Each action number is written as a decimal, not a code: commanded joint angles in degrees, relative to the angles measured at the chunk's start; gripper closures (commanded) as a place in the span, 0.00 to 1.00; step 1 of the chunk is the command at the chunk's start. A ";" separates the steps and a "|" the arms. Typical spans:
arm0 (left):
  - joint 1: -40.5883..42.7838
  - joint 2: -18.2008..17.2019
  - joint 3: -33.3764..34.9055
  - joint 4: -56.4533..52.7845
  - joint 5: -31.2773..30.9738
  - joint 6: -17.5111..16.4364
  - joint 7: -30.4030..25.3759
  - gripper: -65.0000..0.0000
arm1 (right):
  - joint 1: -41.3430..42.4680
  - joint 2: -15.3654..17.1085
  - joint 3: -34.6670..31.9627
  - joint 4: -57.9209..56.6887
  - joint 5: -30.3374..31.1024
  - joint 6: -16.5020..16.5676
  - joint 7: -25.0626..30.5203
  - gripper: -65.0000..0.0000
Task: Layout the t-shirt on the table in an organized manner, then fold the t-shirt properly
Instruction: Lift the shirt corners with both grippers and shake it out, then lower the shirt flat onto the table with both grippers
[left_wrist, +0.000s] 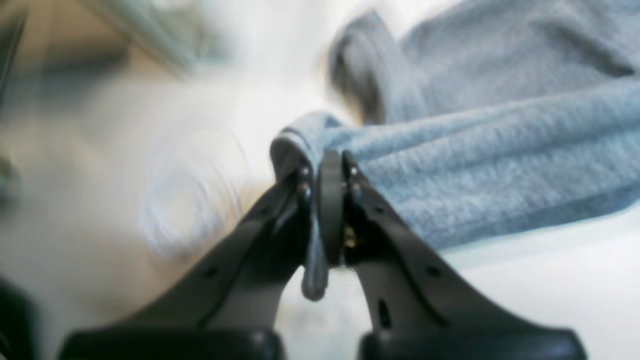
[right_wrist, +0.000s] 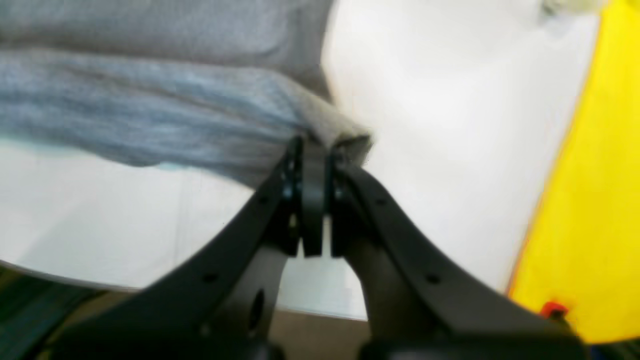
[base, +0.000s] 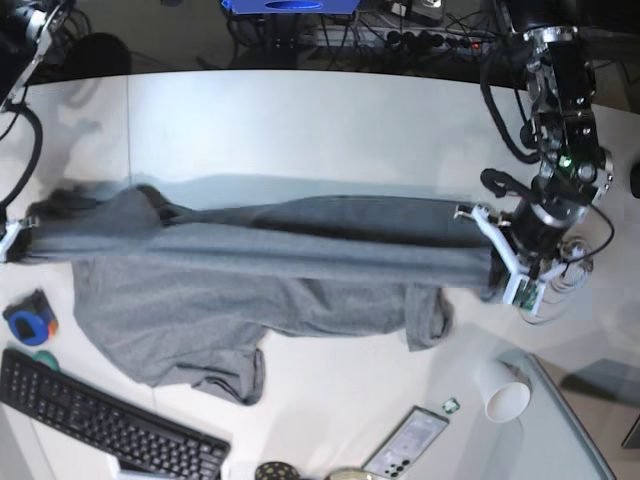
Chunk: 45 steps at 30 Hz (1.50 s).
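Heather-grey t-shirt (base: 250, 270) — short-sleeved, plain — drawn taut into a long horizontal band across the white surface (base: 300, 120), its two ends pinched and raised. Below the band, the rest of the fabric hangs and spreads in loose folds onto the surface, reaching toward the near edge; one sleeve lies crumpled at the lower middle, another small flap droops near the band's right end in the base view. The surface is wide and smooth, with a thin seam line running beneath the shirt's left part and a curved dark far edge.
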 joint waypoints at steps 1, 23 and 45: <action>-2.46 -0.73 1.58 -0.53 2.33 1.06 -0.54 1.00 | 2.66 1.54 -1.28 -0.91 0.32 0.03 2.22 0.99; -49.41 3.84 13.44 -39.38 14.37 1.23 -0.89 1.00 | 40.38 7.17 -23.87 -30.71 -2.15 0.03 24.37 0.99; -2.73 1.91 10.28 5.71 14.90 1.23 6.15 1.00 | -3.49 0.48 -5.50 9.46 -4.52 0.03 12.94 1.00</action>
